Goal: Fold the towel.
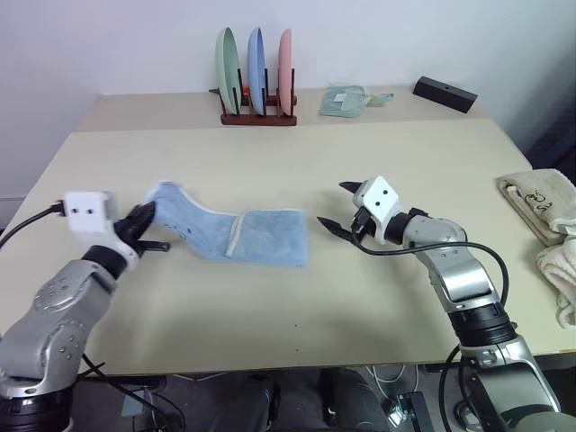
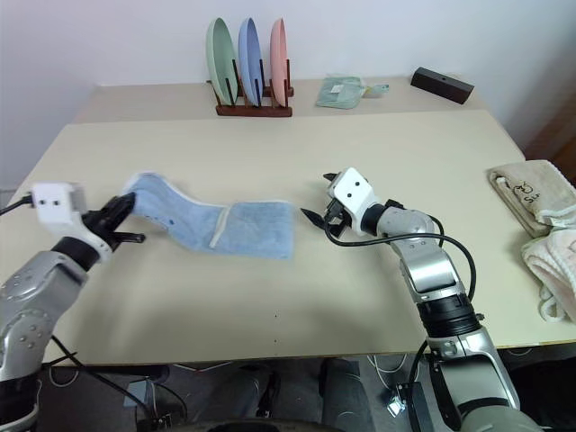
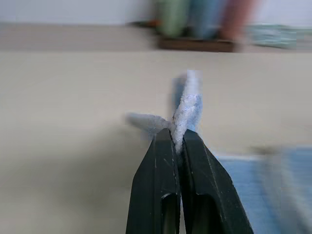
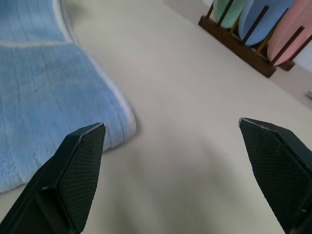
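Observation:
The light blue towel [image 1: 243, 236] lies on the beige table [image 1: 297, 315], partly folded, its left end lifted off the surface. My left gripper [image 1: 147, 216] is shut on that raised left edge; the left wrist view shows whitish trim [image 3: 187, 105] pinched between the two black fingers [image 3: 163, 165]. My right gripper [image 1: 340, 209] hovers open just right of the towel's right edge, apart from it. In the right wrist view the towel's corner [image 4: 58, 112] lies beside one wide-spread finger [image 4: 78, 165].
A wooden rack with three upright plates [image 1: 256, 72] stands at the back. A small pale green cloth [image 1: 346, 99] and a black box [image 1: 445, 93] lie at the back right. Beige towels [image 1: 544, 216] sit at the table's right edge.

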